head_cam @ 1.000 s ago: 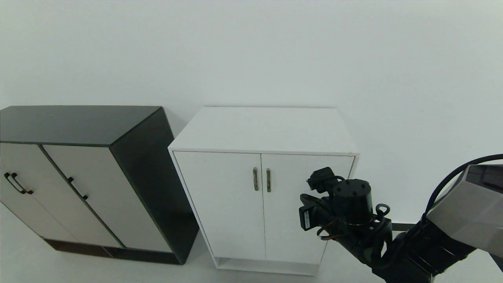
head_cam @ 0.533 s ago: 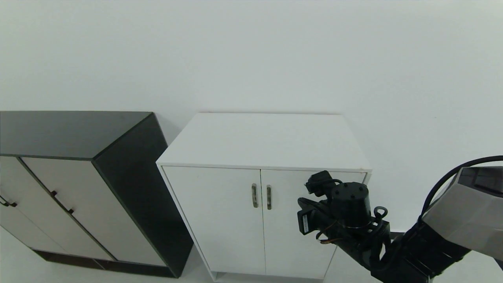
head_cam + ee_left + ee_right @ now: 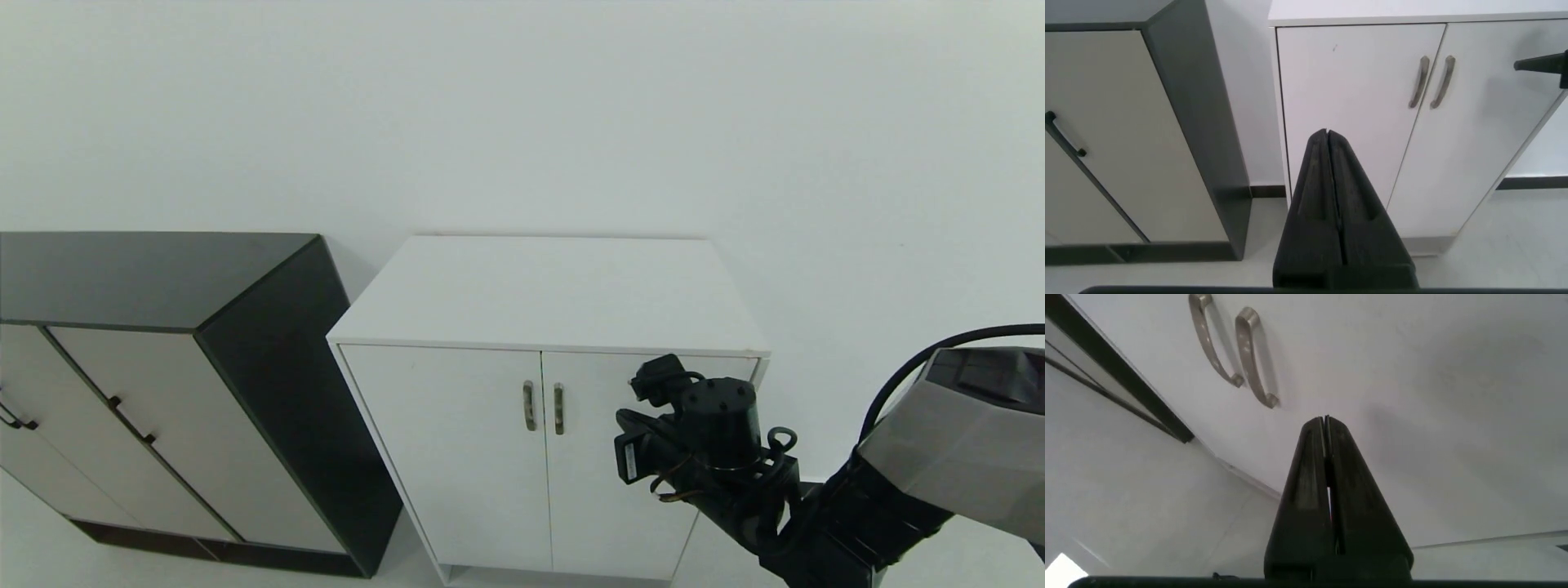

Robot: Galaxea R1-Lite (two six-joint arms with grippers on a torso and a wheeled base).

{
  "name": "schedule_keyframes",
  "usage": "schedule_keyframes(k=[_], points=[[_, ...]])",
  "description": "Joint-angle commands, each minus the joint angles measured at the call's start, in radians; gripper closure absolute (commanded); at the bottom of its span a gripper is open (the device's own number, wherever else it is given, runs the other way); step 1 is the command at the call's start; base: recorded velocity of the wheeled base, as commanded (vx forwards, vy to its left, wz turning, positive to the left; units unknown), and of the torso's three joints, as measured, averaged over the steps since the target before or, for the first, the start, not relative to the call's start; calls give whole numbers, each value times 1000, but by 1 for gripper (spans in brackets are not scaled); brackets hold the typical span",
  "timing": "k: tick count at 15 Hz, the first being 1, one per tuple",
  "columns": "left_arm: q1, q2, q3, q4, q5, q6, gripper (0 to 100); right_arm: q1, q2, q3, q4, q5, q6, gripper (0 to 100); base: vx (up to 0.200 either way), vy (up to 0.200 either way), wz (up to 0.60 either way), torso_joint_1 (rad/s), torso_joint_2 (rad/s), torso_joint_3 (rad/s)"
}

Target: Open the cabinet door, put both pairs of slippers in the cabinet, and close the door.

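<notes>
The cabinet [image 3: 457, 457] is closed, its handles [image 3: 529, 406] together at the middle. My right gripper [image 3: 1327, 425], clenched on nothing, is near the right door [image 3: 592, 506]. My left gripper [image 3: 1328, 135] is clenched too, farther back. A dark cabinet [image 3: 277, 384] stands beside. My wrist label [image 3: 628, 465] is too small to read.

Bright, even light, soft shadow left of the white cabinet [image 3: 555, 294]
</notes>
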Motion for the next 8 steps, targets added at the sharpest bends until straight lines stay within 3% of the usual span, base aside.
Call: schedule_keyframes(k=[1,8], points=[[-1,0,0,0,0,0,100,-12,24,-15,0,-1,-1,100,0,0,0,0,0,0],[-1,0,0,0,0,1,100,-35,69,-56,-2,-1,1,100,0,0,0,0,0,0]])
